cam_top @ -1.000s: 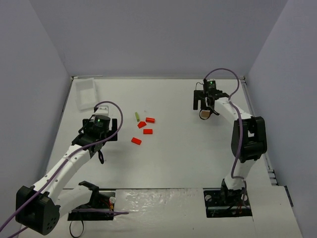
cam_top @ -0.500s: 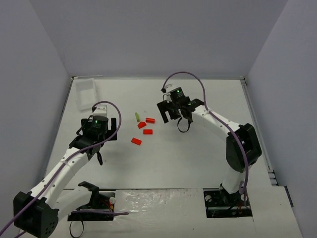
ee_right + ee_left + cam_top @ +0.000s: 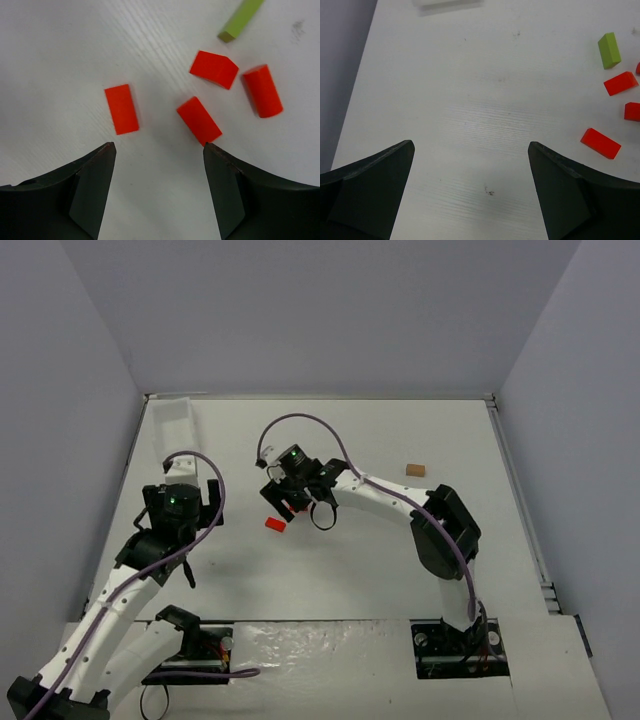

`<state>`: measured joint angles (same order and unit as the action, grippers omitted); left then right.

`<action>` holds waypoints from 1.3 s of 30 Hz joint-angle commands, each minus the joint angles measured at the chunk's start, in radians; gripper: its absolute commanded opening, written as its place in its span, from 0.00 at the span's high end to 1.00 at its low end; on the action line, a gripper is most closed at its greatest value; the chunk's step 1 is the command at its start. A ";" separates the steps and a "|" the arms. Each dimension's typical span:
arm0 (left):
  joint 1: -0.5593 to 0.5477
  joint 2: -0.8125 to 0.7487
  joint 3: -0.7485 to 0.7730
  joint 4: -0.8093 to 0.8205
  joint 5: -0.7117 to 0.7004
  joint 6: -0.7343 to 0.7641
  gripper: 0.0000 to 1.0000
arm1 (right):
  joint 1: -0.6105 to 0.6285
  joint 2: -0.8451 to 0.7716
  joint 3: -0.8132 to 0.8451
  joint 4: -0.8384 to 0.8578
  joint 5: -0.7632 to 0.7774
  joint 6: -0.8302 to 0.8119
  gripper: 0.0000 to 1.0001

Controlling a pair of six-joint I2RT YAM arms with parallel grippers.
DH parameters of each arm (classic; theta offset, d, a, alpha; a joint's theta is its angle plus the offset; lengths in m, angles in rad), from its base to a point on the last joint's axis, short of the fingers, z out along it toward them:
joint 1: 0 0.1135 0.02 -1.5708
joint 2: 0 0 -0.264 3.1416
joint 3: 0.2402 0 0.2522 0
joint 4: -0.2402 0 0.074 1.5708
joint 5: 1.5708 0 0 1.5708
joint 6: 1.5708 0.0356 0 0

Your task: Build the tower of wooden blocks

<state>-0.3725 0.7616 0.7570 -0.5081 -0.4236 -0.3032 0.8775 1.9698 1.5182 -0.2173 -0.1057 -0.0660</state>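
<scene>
So the right jaws hang over the cluster of tiny bright red-orange wooden blocks (image 3: 199, 120) a bit left of the middle of the white table (image 3: 60, 45). They're parted and gripping nothing, with only bare table in the gap. The right wrist view shows four reds lying flat, none touching: a red rectangular block (image 3: 121, 109) on the left, a second red brick (image 3: 199, 120) lying at a slant in the middle, a red wedge-like block (image 3: 214, 69) above it and a red cylinder (image 3: 262, 90) on the right. The pale yellow-green wooden stick (image 3: 240, 20) lies just past the wedge. From above, the right arm (image 3: 380, 495) covers most of them and only one red shows beside it. The tan wooden piece (image 3: 415, 469) sits alone, well off to the right. The left jaws are spread wide over bare table left of the blocks, holding nothing. The clear white plastic tray (image 3: 172, 423) is in the far left corner.
</scene>
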 commanded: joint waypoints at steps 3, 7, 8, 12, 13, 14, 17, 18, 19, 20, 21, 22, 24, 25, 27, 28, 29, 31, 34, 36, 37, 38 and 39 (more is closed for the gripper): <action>0.007 -0.088 -0.008 0.016 -0.083 -0.024 0.03 | 0.078 0.069 0.109 -0.015 -0.017 -0.028 0.36; 0.007 -0.079 -0.018 0.023 -0.063 -0.034 0.03 | 0.096 0.103 0.121 -0.023 0.011 -0.030 0.39; 0.007 -0.071 -0.017 0.024 -0.056 -0.034 0.03 | 0.100 0.110 0.122 -0.026 0.021 -0.032 0.40; 0.007 -0.062 -0.016 0.029 -0.050 -0.030 0.03 | 0.104 0.134 0.122 -0.030 0.048 -0.026 0.44; 0.007 -0.062 -0.018 0.033 -0.046 -0.026 0.03 | 0.105 0.142 0.121 -0.031 0.053 -0.026 0.45; 0.007 -0.062 -0.020 0.036 -0.042 -0.025 0.03 | 0.105 0.147 0.119 -0.031 0.057 -0.027 0.46; 0.007 -0.056 -0.022 0.045 -0.033 -0.022 0.03 | 0.104 0.161 0.119 -0.030 0.067 -0.026 0.48; 0.007 -0.054 -0.022 0.046 -0.031 -0.020 0.03 | 0.104 0.165 0.119 -0.030 0.071 -0.026 0.49; 0.007 -0.051 -0.022 0.047 -0.027 -0.019 0.03 | 0.104 0.171 0.120 -0.031 0.073 -0.027 0.51; 0.007 -0.049 -0.022 0.048 -0.023 -0.019 0.03 | 0.104 0.177 0.122 -0.031 0.073 -0.029 0.51; 0.007 -0.046 -0.022 0.049 -0.018 -0.018 0.03 | 0.104 0.181 0.123 -0.031 0.072 -0.030 0.52; 0.007 -0.042 -0.021 0.051 -0.010 -0.017 0.03 | 0.105 0.186 0.125 -0.030 0.070 -0.033 0.54; 0.007 -0.041 -0.021 0.055 0.010 -0.016 0.03 | 0.105 0.194 0.127 -0.030 0.069 -0.040 0.58; 0.007 -0.041 -0.021 0.057 0.018 -0.016 0.03 | 0.105 0.197 0.128 -0.030 0.066 -0.043 0.60; 0.007 -0.041 -0.021 0.060 0.033 -0.015 0.03 | 0.104 0.200 0.128 -0.029 0.059 -0.050 0.71; 0.007 -0.041 -0.020 0.061 0.040 -0.014 0.03 | 0.103 0.199 0.127 -0.029 0.054 -0.053 0.77; 0.007 -0.041 -0.018 0.063 0.053 -0.014 0.03 | 0.104 0.199 0.126 -0.030 0.043 -0.058 0.82; 0.007 -0.040 0.011 0.058 0.088 -0.019 0.04 | 0.103 0.180 0.126 -0.029 0.018 -0.067 0.98; 0.012 -0.030 0.071 0.054 0.179 -0.038 0.04 | 0.103 0.124 0.123 -0.027 0.001 -0.075 1.00; 0.015 -0.015 0.141 0.064 0.237 -0.041 0.04 | 0.103 0.064 0.122 -0.021 0.012 -0.081 1.00; 0.017 -0.003 0.168 0.068 0.270 -0.041 0.04 | 0.102 0.022 0.121 -0.015 0.018 -0.084 1.00; 0.018 0.012 0.196 0.069 0.300 -0.046 0.04 | 0.101 -0.011 0.117 -0.005 0.024 -0.085 1.00; 0.020 0.028 0.224 0.071 0.329 -0.051 0.04 | 0.100 -0.044 0.114 0.005 0.030 -0.086 1.00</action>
<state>-0.3641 0.7479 0.8353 -0.5117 -0.2432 -0.3283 0.9768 2.1509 1.6100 -0.2523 -0.0830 -0.1310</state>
